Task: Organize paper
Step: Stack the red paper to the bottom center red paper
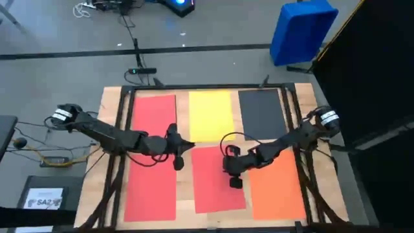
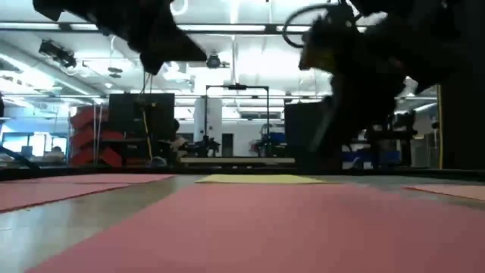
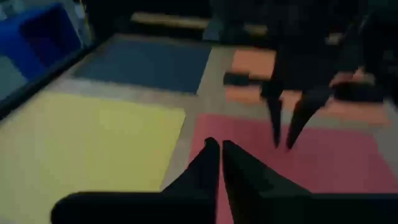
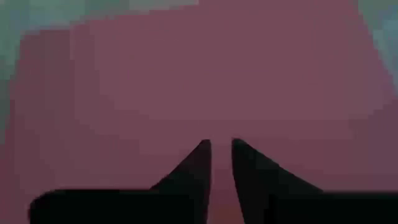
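While six sheets lie flat on the table (image 1: pixel 184 200), none is stacked. The right claw (image 1: pixel 234 182) hovers narrowly parted over the middle red sheet (image 1: pixel 217 181), holding nothing; the left claw (image 1: pixel 183 154), shut and empty, hangs by the yellow sheet (image 1: pixel 210 113). Gathering seems unstarted.

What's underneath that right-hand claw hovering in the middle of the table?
A red sheet lies flat under the right gripper, filling its wrist camera's view. The fingers stand slightly apart, holding nothing. Whatever is beneath the sheet is covered.

Matt, smooth paper (image 1: pixel 210 115) sheets lie on a pale wood table (image 1: pixel 184 188) with visible grain.
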